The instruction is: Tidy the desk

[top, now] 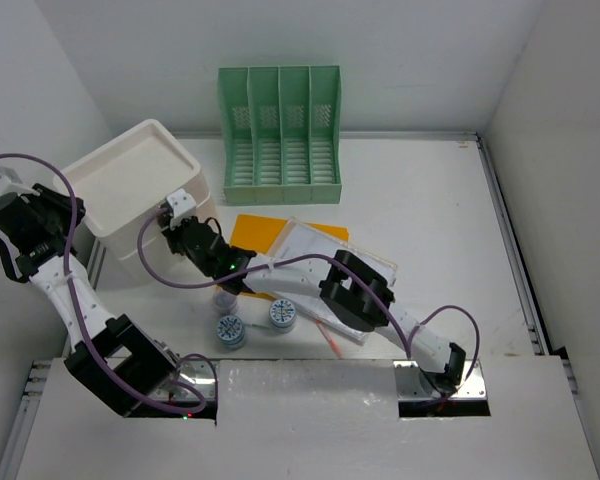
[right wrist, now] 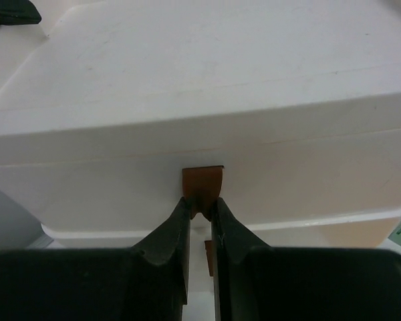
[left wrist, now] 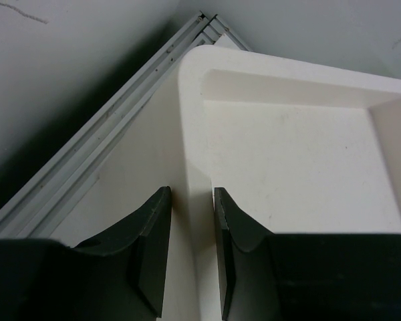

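The desk (top: 430, 200) is a white tabletop with silver rails. A white drawer box (top: 130, 190) stands at its back left. My left gripper (top: 62, 208) straddles the box's left top rim (left wrist: 194, 134), one finger outside the wall and one inside the top recess, shut on it (left wrist: 192, 194). My right gripper (top: 172, 218) reaches to the box's front and is shut (right wrist: 202, 200) on a brown pull tab (right wrist: 202, 179) of a drawer. A second brown tab (right wrist: 208, 257) shows lower, between the fingers.
A green slotted file holder (top: 280, 135) stands at the back. An orange sheet (top: 255, 232) and a clear folder with papers (top: 330, 250) lie mid-desk under my right arm. Three tape rolls (top: 230, 330) and an orange pen (top: 332, 340) lie near the front.
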{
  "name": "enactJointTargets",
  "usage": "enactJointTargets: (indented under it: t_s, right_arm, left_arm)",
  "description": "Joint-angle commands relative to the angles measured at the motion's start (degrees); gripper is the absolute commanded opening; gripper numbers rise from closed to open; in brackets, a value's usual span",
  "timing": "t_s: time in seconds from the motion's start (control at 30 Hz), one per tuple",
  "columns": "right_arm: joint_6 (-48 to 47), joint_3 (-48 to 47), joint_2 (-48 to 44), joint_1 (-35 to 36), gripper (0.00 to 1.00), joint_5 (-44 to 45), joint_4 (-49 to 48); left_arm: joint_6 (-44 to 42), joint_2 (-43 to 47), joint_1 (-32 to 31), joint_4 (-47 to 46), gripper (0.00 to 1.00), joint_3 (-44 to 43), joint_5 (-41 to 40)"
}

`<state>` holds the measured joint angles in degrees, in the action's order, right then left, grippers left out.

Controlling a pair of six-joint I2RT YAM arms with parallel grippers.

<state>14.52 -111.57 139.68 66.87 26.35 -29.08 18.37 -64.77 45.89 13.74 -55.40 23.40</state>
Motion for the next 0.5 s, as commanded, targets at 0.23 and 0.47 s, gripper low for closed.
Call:
enactJointTargets:
  t_s: [0.23,0.47]
  right_arm:
    - [-2.83,17.86,-10.91,-0.25,0.00,-0.59,-15.47]
    - [-4.07,23.41,-13.38,-0.07,0.00,-2.61,-19.17]
  left_arm:
    - [2.37,-3.43,-0.45,5.25,0.00,-0.33,5.34]
    - [2.64,-3.43,-0.36,4.98,0.00,-1.20,4.46]
